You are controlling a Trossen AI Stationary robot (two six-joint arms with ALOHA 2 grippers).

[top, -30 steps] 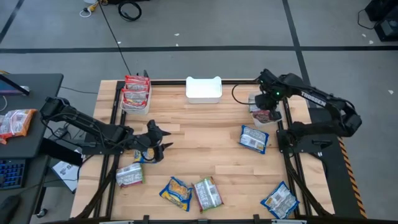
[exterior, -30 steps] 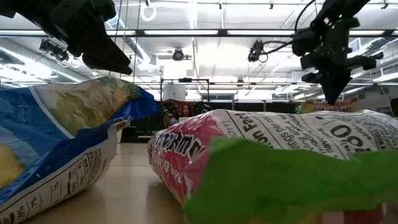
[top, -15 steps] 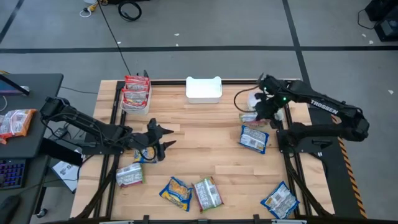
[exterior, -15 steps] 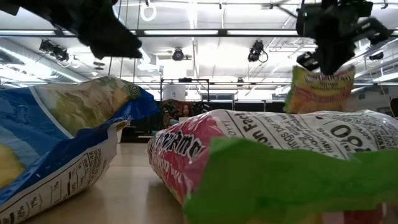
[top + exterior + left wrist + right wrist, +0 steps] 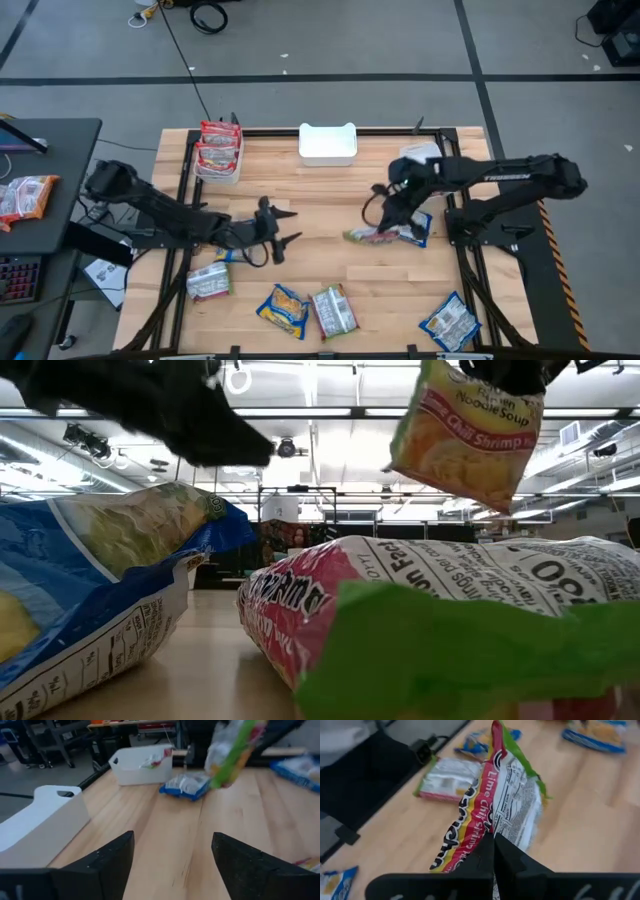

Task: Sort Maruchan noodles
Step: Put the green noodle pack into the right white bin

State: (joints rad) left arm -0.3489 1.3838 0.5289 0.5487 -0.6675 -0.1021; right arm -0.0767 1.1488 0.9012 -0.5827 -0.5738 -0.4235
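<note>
Nearest the front edge of the wooden table (image 5: 330, 200) lie loose Maruchan noodles: a blue-yellow packet (image 5: 283, 309) beside a silvery-green-red packet (image 5: 334, 310), another blue one (image 5: 449, 322) at the front right corner, a silvery one (image 5: 208, 282) at front left; all flat on the wood, none stacked; the low view is filled by two of these lying just before the lens. Next back, the left gripper (image 5: 278, 230) hovers over bare wood left of centre, fingers spread wide with nothing between them, a small blue packet (image 5: 228, 253) just to the front left of it. Right of centre, the right gripper (image 5: 388, 212) is clamped tight on the edge of a lime chili shrimp packet (image 5: 490, 820), which hangs off the table by one long side, green, red and yellow print on silvery film, over a blue packet (image 5: 410, 226) lying flat. Farther back: a white bin (image 5: 219, 160) at the rear left holding red-orange packets (image 5: 219, 145), an empty-looking white bin (image 5: 328, 144) at rear centre, and a third bin (image 5: 421, 154) at rear right, contents hard to tell. Handling, as a judgement: packets look light, crinkly and slick; the noodle brick inside is likely brittle, so a hard squeeze on the body could crack it; best hold is the flat crimped end seam, not the long side as here, though the bag may swing or slip; colour bands look enough to tell kinds apart.
</note>
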